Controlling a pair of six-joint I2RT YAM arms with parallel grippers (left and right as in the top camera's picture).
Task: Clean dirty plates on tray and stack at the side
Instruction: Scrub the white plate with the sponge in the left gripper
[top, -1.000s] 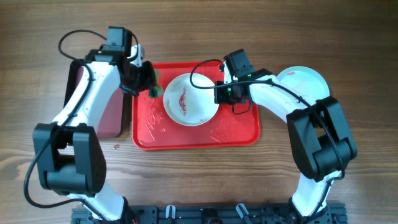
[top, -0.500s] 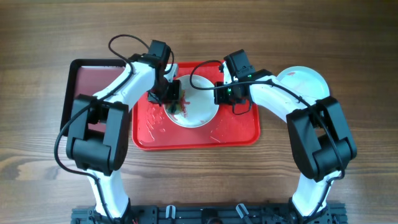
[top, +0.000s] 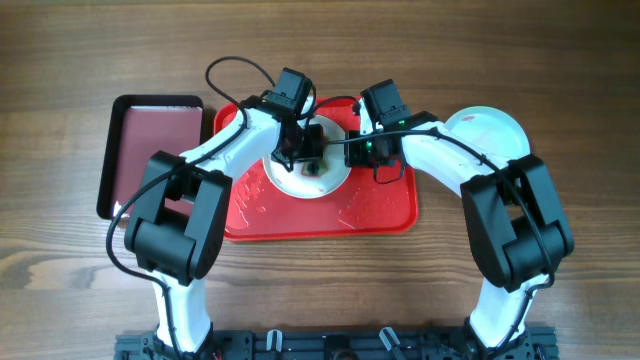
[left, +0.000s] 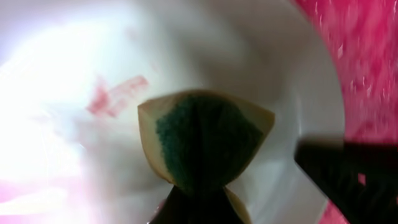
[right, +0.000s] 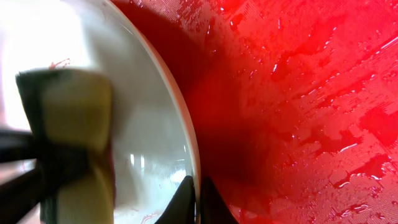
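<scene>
since the coming stroke has to bring sponge to sauce, what counts is which way the smear lies from the left end effector (top: 305, 155). the brown wooden table (top: 560, 60) carries the large bright red rectangular plastic tray (top: 385, 210), wet with droplets. a narrower black-rimmed maroon tray (top: 150, 150) sits just beside it at 9 o'clock. a pale round plate (top: 495, 130) rests on the table off the red tray's 3 o'clock side, partly under the right arm.

the small round white plate (top: 310, 190) lies in the red tray's middle, nearer its 12 o'clock rim. the left end effector is over the plate's centre, pinching a yellow sponge with a green scouring face (left: 205, 140) against it. the right end effector (top: 355, 150) is pressed onto the plate's rim at 3 o'clock, apparently steadying it.

in the left wrist view the red sauce smear (left: 115, 96) lies near the sponge at 10 o'clock. its long axis runs from 8 toward 2. the left arm is the one to reach it. there is free plate that way, but the 3 o'clock side is blocked.
</scene>
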